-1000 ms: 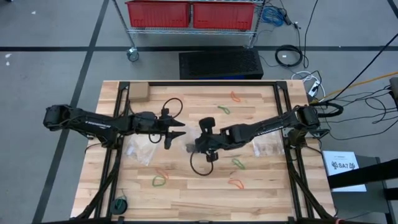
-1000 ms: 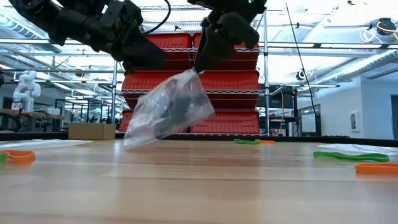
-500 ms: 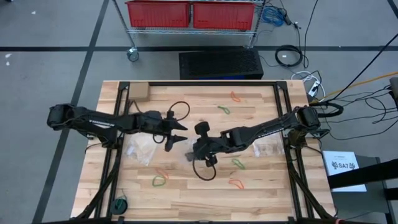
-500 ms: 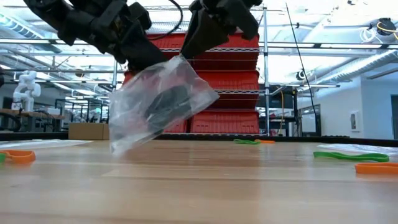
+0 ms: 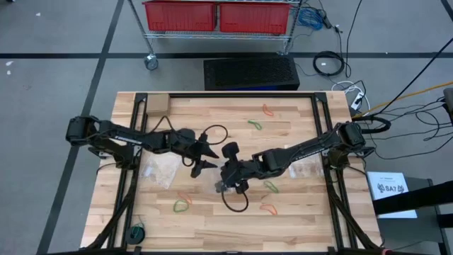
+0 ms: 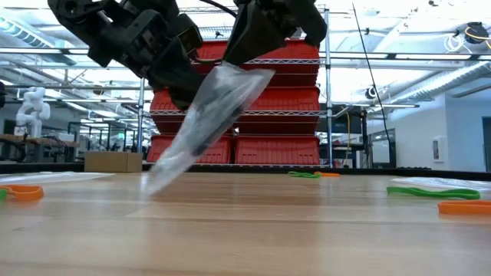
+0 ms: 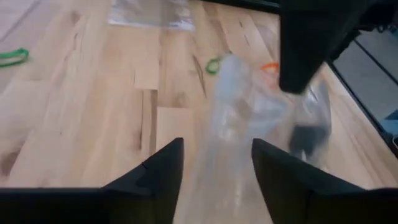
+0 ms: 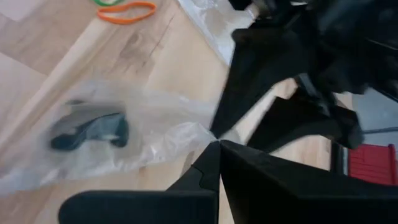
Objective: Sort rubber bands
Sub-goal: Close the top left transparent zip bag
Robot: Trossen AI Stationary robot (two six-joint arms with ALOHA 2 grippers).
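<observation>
My right gripper [image 5: 225, 175] is shut on a clear plastic bag [image 6: 201, 123] over the middle of the table. Black rubber bands [image 8: 92, 130] show as a dark clump inside it. The bag hangs slanting down toward the table's left. My left gripper [image 5: 203, 158] is open just left of it; in the left wrist view its fingers stand on either side of the bag [image 7: 245, 130], and I cannot tell whether they touch it. Loose green [image 5: 271, 186] and orange [image 5: 267, 208] rubber bands lie flat on the wood. My right gripper pinches an upper corner of the bag [image 8: 200, 134] between its two fingertips, which slant down from the table's right. The bag hangs below them, slanting, its dark contents sagging in the lower half. Whether its lower end [image 6: 150, 182] touches the table I cannot tell.
Two more clear bags lie flat, one at the left [image 5: 158, 171] and one at the right [image 5: 307, 168]. More bands lie at the far side, orange [image 5: 267, 110] and green [image 5: 255, 125], and at the near left [image 5: 182, 203]. A small cardboard box [image 5: 156, 105] sits at the far left corner.
My left gripper has moved toward the table's right and down toward the bag, tipping downward, still open. My right gripper has drifted toward the near edge and rolled. The bag has turned from broadside to nearly edge-on in the low view, its lower end still low on the left.
</observation>
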